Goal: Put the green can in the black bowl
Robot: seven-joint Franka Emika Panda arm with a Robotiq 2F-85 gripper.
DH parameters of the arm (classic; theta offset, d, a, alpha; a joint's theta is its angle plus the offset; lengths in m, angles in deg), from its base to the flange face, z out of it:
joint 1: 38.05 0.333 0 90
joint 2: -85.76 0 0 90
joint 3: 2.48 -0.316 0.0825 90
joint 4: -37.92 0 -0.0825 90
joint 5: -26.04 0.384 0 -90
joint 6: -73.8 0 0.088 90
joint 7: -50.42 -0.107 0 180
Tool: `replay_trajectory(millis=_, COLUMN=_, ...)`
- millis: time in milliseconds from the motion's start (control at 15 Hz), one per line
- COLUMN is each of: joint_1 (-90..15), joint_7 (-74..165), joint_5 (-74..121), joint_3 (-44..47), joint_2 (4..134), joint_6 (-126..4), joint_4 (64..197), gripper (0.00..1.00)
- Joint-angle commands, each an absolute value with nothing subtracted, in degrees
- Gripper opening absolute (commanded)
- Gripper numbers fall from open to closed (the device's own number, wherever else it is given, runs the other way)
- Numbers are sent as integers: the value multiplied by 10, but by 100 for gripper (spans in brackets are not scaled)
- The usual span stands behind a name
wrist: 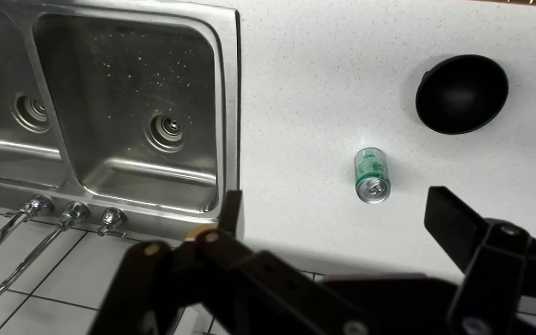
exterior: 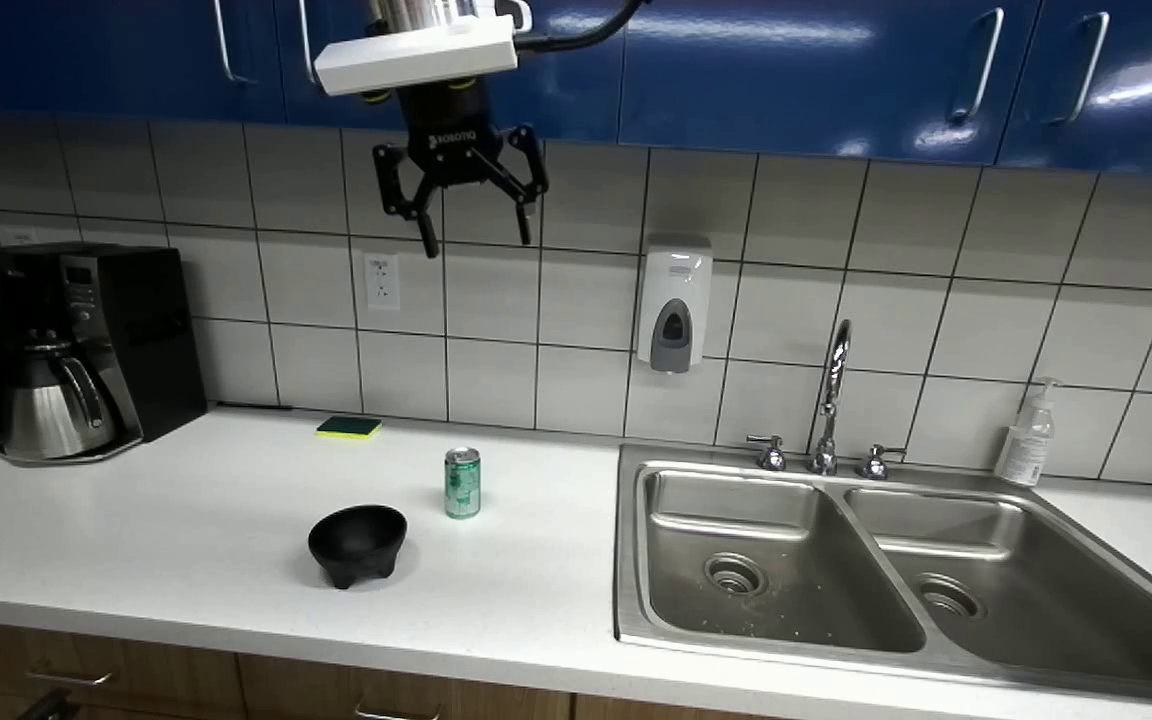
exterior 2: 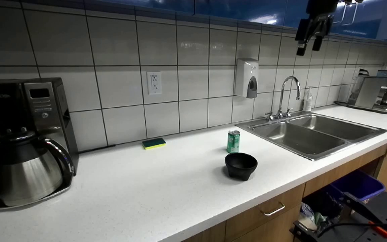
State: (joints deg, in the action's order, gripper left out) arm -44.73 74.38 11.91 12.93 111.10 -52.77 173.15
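— Gripper [wrist: 335, 204], closest thing in wrist view, spread wide apart.
— Green can [exterior: 462, 483]?
— Upright on the counter [exterior: 186, 520], well below the gripper, framed in its gap in wrist view.
— Black bowl [exterior: 357, 545]?
— Same counter, near the can, apart from it.
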Motion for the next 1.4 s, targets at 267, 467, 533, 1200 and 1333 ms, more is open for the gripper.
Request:
replay_trajectory(millis=267, joint_1=-451, joint_7=737, joint_5=135, joint_3=125, joint_2=1099, joint_6=-611, joint_4=1778, gripper=100)
replay_trajectory(millis=467, joint_1=-450, joint_7=737, joint_5=138, joint_3=124, joint_2=1088, joint_6=-638, joint_4=1792, gripper=100)
replay_trajectory(millis=533, joint_1=-450, joint_7=735, joint_5=139, joint_3=123, joint_2=1081, joint_6=-646, joint_4=1795, gripper=100)
replay_trajectory(millis=1200, joint_1=-445, joint_7=718, joint_5=146, joint_3=106, joint_2=999, joint_6=-738, joint_4=1812, gripper=100)
replay_trajectory(millis=1333, joint_1=-445, joint_7=710, joint_5=147, joint_3=101, joint_2=978, joint_6=-763, joint_4=1813, gripper=100)
